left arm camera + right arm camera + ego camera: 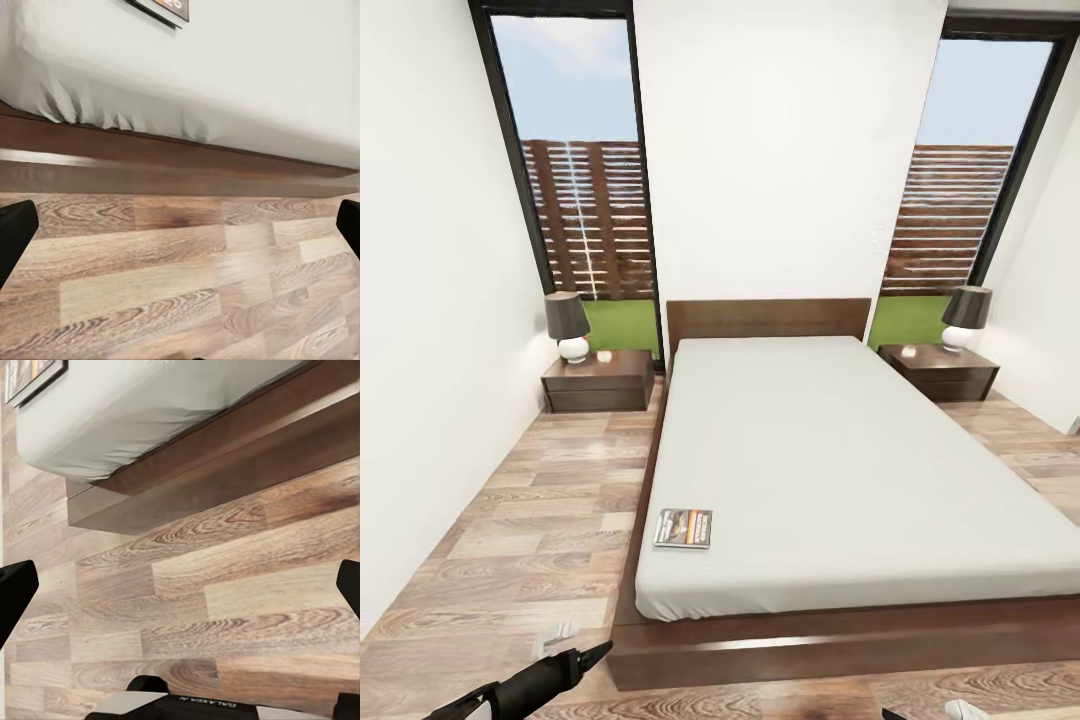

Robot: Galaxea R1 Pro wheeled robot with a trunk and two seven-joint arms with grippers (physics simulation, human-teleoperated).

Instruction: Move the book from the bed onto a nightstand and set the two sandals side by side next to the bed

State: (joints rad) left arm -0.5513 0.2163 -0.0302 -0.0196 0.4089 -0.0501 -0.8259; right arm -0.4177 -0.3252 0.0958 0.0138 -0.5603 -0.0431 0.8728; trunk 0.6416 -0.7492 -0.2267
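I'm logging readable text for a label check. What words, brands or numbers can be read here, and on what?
"GALAXEA", seen upside down on the robot's own body in the right wrist view.
Book cover lettering: too small and blurred to read in every view.
Nothing else carries text.

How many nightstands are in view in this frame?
2. One nightstand stands left of the bed by the headboard, the other nightstand right of it. Each carries a lamp. None seems hidden.
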